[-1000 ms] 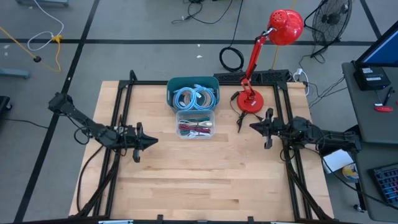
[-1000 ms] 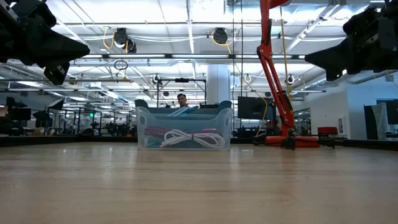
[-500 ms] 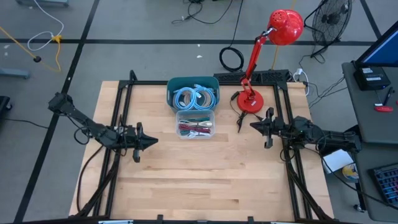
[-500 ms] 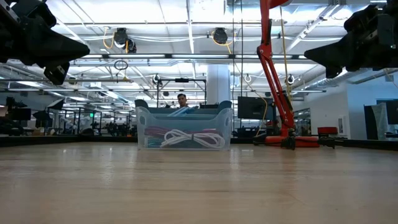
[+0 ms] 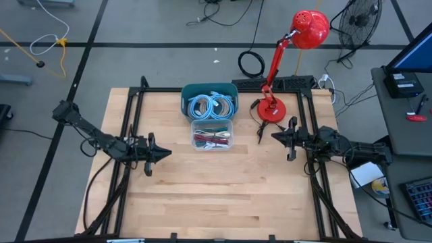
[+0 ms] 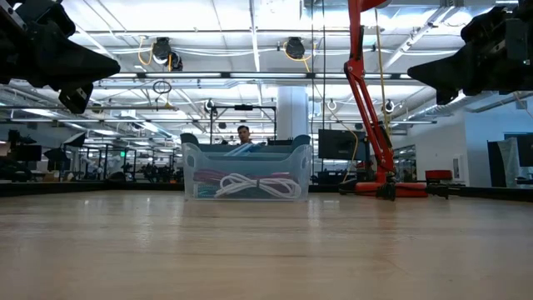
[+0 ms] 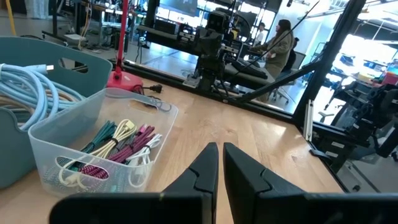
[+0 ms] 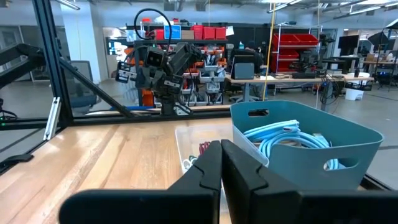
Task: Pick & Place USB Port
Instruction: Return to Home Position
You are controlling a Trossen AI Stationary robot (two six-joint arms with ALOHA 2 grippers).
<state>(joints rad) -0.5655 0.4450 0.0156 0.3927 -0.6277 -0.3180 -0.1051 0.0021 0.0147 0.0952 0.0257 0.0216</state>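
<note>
The pink charger cable (image 7: 138, 138) is being kept inside the transparent bin (image 5: 192, 135), which is sitting at 12 o'clock from the centre of the table (image 5: 216, 196), touching the teal bin (image 5: 183, 101) just beyond it. Green, cream and white cables are lying bundled in the clear bin with the pink one, and light-blue cables (image 5: 210, 104) are being stored in coils in the teal bin. The left gripper (image 5: 164, 152) is being held clear above the wood at 9 o'clock, its fingers brought together on nothing. The right gripper (image 5: 275, 137) is being held likewise at 3 o'clock, closed and empty, with the red lamp (image 5: 271, 111) standing at 1 o'clock. Both are well apart from the bins. The cable is being judged light, soft and springy. A loose loop would sag and snag its neighbours, so the bundled middle of the coil is being favoured as the place to pinch. The plug ends are the only stiff parts, and they look small and slick. The sheath appears to be braided, though the wrist view is too coarse for this to be settled. No brand or other writing is being made out on the cables, the bins or the lamp.
</note>
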